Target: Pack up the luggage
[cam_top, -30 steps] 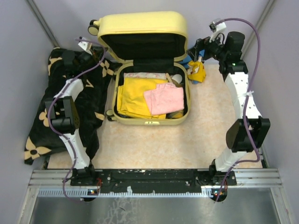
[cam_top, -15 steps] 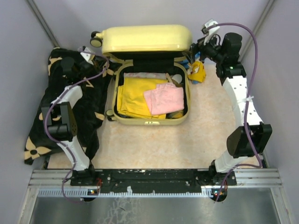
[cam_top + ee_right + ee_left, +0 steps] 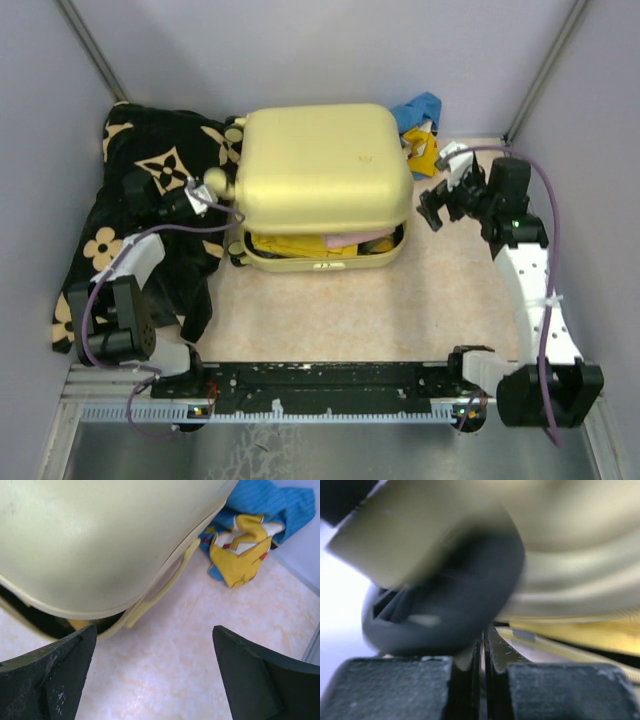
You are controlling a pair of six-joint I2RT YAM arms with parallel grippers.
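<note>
The pale-yellow luggage (image 3: pixel 325 165) lies at the back middle, its lid lowered almost flat over the base. A gap stays open along the front edge, where yellow and pink clothes (image 3: pixel 340 240) show. My left gripper (image 3: pixel 218 190) is shut at the lid's left edge. In the left wrist view its jaws (image 3: pixel 484 640) are pressed together right under a black wheel (image 3: pixel 445 605). My right gripper (image 3: pixel 432 205) is open and empty just right of the luggage, above bare table. In the right wrist view (image 3: pixel 154 630) the lid (image 3: pixel 100 540) and yellow handle (image 3: pixel 160 590) are ahead of it.
A black blanket with tan flowers (image 3: pixel 150 170) is heaped at the left, under the left arm. A blue and yellow cloth (image 3: pixel 420 130) lies behind the luggage at the right, also in the right wrist view (image 3: pixel 245 555). Grey walls close in the back and sides.
The lid has swung from upright down to nearly shut. Both arms have come toward the near side with it. The right gripper has dropped beside the luggage's right side.
</note>
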